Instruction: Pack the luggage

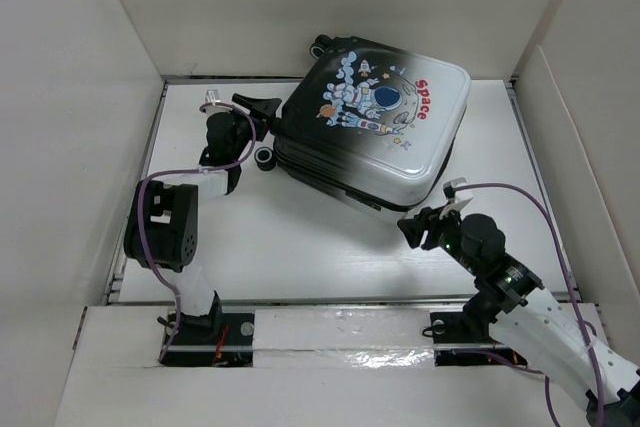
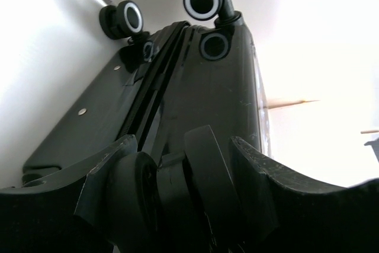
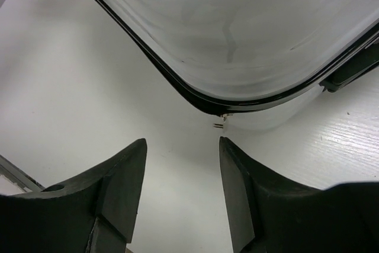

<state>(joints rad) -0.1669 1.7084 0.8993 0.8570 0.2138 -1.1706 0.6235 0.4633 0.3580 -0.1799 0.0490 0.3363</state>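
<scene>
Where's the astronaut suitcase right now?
In the top view the luggage lies closed, astronaut up, far centre-right, between the left gripper at its wheeled left end and the right gripper by its near corner.

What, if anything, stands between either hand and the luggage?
Nothing visible. The right hand faces the white corner of the luggage, with only bare table between them. The left hand is right at it, with one wheel between its fingers.

The suitcase's white rounded corner fills the upper frame; at the bottom, the right gripper holds its fingers apart over the table.
</scene>
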